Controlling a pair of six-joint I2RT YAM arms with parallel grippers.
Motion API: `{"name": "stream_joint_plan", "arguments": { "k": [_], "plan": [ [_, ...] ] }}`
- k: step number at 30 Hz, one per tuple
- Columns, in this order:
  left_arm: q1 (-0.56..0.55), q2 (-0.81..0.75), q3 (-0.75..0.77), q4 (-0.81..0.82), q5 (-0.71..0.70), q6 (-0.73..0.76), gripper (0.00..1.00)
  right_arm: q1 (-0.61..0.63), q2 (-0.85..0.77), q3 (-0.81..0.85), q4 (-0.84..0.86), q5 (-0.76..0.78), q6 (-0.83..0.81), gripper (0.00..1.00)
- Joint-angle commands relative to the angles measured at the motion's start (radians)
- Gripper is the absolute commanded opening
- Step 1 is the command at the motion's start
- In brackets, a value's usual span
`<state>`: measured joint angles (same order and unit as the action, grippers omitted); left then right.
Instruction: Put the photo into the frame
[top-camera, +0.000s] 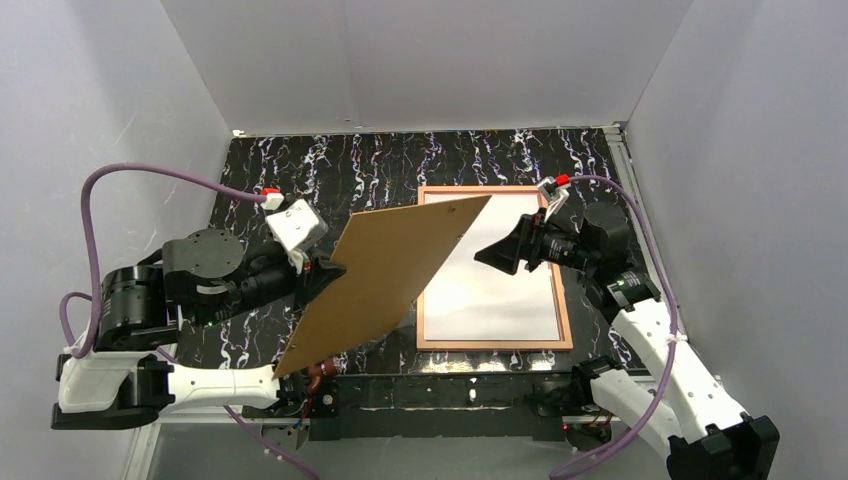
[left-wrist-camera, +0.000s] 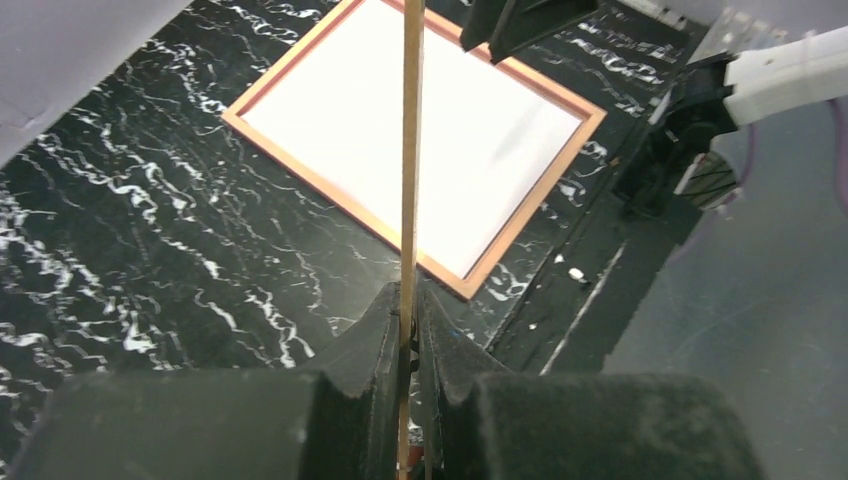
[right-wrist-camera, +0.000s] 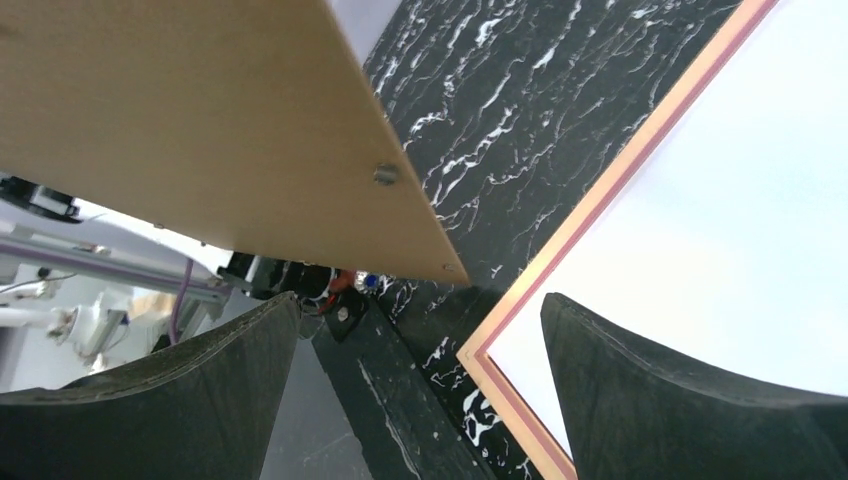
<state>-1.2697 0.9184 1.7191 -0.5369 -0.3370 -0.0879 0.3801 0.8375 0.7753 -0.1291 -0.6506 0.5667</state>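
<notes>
The frame (top-camera: 490, 343) lies flat on the black marbled table at centre right, copper-orange side up; its rim also shows in the left wrist view (left-wrist-camera: 340, 203) and the right wrist view (right-wrist-camera: 598, 200). A white sheet (top-camera: 500, 290) fills its opening and looks like the photo lying face down, its printed side hidden. My left gripper (top-camera: 325, 275) is shut on the edge of the plain brown backing board (top-camera: 385, 280), held tilted in the air left of the frame, one corner over its far left part. My right gripper (top-camera: 495, 255) hovers open over the frame's middle, holding nothing.
Grey walls enclose the table on three sides. A black rail with screws (top-camera: 450, 385) runs along the near edge between the arm bases. A purple cable (top-camera: 150, 172) loops over the left arm. Bare marbled tabletop (top-camera: 400, 160) lies behind the board and frame.
</notes>
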Motion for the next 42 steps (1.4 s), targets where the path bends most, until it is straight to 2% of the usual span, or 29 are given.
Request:
{"name": "stream_joint_plan", "arguments": {
  "k": [1,5,11,22,28,33,36,38,41,42],
  "plan": [
    [0.003,-0.051,-0.034,0.145,0.038,-0.092,0.0,-0.058,-0.013,-0.08,0.24,-0.197,0.046,0.98],
    [0.003,-0.066,-0.054,0.178,0.05,-0.121,0.0,-0.07,-0.03,-0.167,0.444,-0.27,0.12,0.98],
    [0.003,-0.075,-0.081,0.222,0.058,-0.149,0.0,-0.07,0.004,-0.244,0.753,-0.293,0.227,0.97],
    [0.003,-0.105,-0.134,0.27,0.044,-0.186,0.0,-0.068,0.235,-0.274,1.311,-0.303,0.509,0.94],
    [0.004,-0.142,-0.196,0.3,-0.002,-0.193,0.0,-0.069,0.34,-0.29,1.686,-0.321,0.758,0.9],
    [0.003,-0.164,-0.237,0.313,-0.051,-0.168,0.0,-0.04,0.338,-0.272,1.734,-0.338,0.812,0.85],
    [0.003,-0.187,-0.274,0.332,-0.088,-0.161,0.0,-0.035,0.323,-0.263,1.72,-0.35,0.823,0.78],
    [0.004,-0.202,-0.298,0.342,-0.108,-0.161,0.0,-0.034,0.311,-0.26,1.7,-0.351,0.826,0.7],
    [0.003,-0.218,-0.324,0.346,-0.133,-0.166,0.0,-0.034,0.295,-0.256,1.668,-0.343,0.821,0.37],
    [0.003,-0.221,-0.331,0.347,-0.139,-0.169,0.0,-0.034,0.289,-0.255,1.655,-0.339,0.818,0.3]
  ]
}}
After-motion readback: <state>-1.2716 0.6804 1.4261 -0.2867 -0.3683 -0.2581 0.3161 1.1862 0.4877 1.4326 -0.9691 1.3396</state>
